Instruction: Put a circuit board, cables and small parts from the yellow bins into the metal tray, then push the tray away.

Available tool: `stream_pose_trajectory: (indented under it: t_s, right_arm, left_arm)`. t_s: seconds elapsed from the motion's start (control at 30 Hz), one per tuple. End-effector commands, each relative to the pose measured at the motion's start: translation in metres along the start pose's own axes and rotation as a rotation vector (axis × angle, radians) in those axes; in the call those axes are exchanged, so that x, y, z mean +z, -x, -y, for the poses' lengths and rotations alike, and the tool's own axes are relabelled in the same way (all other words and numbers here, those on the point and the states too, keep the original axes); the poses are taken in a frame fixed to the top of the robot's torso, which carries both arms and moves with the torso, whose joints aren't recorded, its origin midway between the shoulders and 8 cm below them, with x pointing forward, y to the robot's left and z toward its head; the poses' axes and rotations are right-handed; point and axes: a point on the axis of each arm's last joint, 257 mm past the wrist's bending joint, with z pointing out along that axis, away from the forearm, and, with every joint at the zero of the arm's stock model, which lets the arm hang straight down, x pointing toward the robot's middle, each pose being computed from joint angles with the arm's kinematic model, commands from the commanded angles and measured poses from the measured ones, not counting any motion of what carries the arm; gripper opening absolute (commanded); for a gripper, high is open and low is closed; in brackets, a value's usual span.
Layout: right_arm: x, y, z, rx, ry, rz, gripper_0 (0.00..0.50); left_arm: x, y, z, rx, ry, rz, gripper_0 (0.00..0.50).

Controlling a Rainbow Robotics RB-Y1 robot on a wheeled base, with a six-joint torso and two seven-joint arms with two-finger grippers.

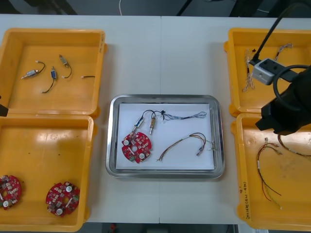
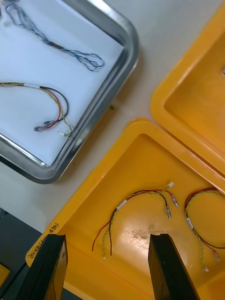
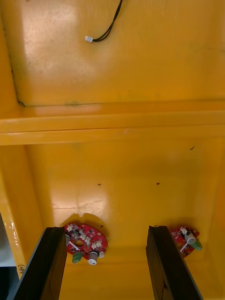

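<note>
Metal tray [image 1: 165, 98]: rectangular with rounded corners, shiny raised rim, white inside. It stands mid-table between the yellow bins [image 1: 267, 31] and is not yet pushed away. Contents, lying loose: one round red circuit board [image 1: 136, 146] studded with small components; two small metal parts [image 1: 152, 125] on thin black leads; one twisted blue and white cable [image 1: 187, 116]; one red and yellow cable [image 1: 187, 141], limp and curved. Loading looks complete or nearly so, and the push appears to be what is left. Right gripper [image 2: 105, 236]: black fingers apart, holding nothing, above the near right bin [image 2: 140, 129] of smooth glossy plastic, with spare cables [image 2: 140, 197] on its floor. Left gripper [image 3: 105, 228]: fingers apart, empty, over the near left bin [image 3: 117, 187], where two spare boards [image 3: 86, 241] lie. Far left bin [image 1: 53, 32] holds loose small parts [image 1: 53, 74].
</note>
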Motion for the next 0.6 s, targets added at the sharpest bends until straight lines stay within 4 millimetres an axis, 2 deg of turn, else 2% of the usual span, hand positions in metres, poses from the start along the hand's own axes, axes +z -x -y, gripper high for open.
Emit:
stream_pose_trajectory:
  t_s: [0.03, 0.07, 0.2, 0.37, 0.5, 0.6]
  right_arm:
    - [-0.008, 0.018, -0.018, -0.09, -0.019, 0.008, 0.5]
    - [-0.005, 0.023, -0.028, -0.124, -0.012, 0.005, 0.5]
    - [0.0, 0.033, -0.046, -0.194, -0.004, 0.005, 0.5]
    - [0.011, 0.046, -0.082, -0.324, 0.029, 0.0, 0.5]
    - [0.019, 0.049, -0.098, -0.388, 0.037, -0.011, 0.5]
    - [0.028, 0.057, -0.113, -0.516, 0.024, 0.003, 0.5]
  left_arm:
    - [-0.006, -0.006, -0.007, 0.069, 0.018, 0.024, 0.5]
    - [-0.004, -0.009, -0.006, 0.068, 0.02, 0.025, 0.5]
    - [-0.001, -0.016, -0.003, 0.072, 0.016, 0.017, 0.5]
    - [0.001, -0.023, -0.001, 0.083, 0.02, 0.013, 0.5]
    - [0.001, -0.023, 0.0, 0.083, 0.018, 0.012, 0.5]
    - [0.003, -0.025, 0.002, 0.08, 0.01, 0.01, 0.5]
